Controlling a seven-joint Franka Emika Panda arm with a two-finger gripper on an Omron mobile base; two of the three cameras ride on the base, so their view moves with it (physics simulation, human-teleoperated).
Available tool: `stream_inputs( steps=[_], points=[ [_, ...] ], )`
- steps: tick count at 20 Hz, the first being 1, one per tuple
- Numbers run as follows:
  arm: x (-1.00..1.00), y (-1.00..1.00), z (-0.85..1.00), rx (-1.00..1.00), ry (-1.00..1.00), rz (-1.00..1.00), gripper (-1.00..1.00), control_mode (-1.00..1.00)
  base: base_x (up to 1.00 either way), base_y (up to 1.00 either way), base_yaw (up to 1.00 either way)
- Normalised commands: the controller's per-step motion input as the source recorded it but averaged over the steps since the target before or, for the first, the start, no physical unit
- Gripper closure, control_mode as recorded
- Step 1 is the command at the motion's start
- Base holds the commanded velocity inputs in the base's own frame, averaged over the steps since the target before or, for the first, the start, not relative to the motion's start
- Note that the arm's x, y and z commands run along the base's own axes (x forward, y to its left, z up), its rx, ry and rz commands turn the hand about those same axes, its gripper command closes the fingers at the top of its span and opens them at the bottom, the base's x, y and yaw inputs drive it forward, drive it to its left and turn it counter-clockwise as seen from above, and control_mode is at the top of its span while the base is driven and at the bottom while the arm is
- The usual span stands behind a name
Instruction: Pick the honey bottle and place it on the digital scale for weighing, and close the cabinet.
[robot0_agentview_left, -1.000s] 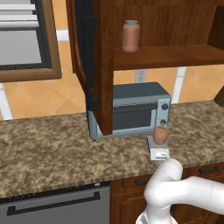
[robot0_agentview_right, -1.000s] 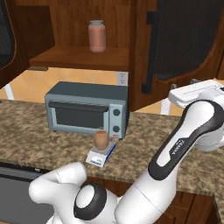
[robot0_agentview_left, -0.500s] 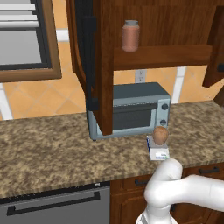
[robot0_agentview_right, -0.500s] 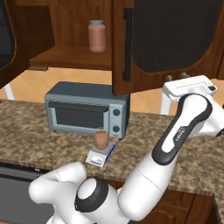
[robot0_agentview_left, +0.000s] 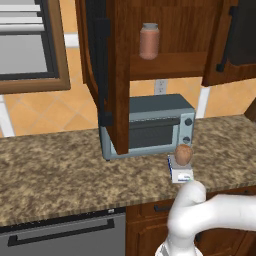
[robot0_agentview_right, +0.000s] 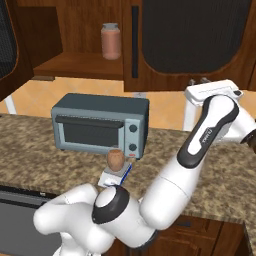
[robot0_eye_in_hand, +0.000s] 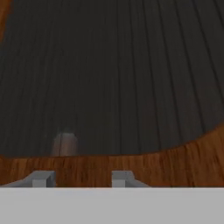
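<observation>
Against the cabinet (robot0_agentview_right: 195, 45) door's glass, the gripper (robot0_eye_in_hand: 81, 178), fingers apart and empty, should push flat and steady till shut.

The dark reddish-brown wooden cabinet's right glass-panelled door (robot0_agentview_right: 192, 45) has swung further shut, now nearly closed, with the white arm's gripper (robot0_agentview_right: 196, 81) following it leftward.

You see the cabinet (robot0_agentview_left: 165, 65) in glossy reddish wood with dark ribbed glass, a speckled granite-look counter (robot0_agentview_left: 60, 175), a matt blue-grey metal toaster oven (robot0_agentview_left: 155, 125) and a smooth tan honey bottle (robot0_agentview_left: 183, 154).
</observation>
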Motion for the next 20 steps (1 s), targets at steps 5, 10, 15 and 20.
stream_inputs(
  steps=[5, 10, 15, 20],
  points=[
    [1.0, 0.4, -0.21, 0.0, -0.01, 0.0, -1.0, -1.0, 0.0, 0.0, 0.0],
    [1.0, 0.16, -0.3, 0.0, 0.0, 0.0, -1.0, -1.0, 0.0, 0.0, 0.0],
    [-0.74, 0.41, 0.0, 0.0, -0.02, 0.0, -1.0, -1.0, 0.0, 0.0, 0.0],
    [-0.95, 0.97, 0.16, 0.0, -0.12, 0.0, -1.0, -1.0, 0.0, 0.0, 0.0]
  ],
)
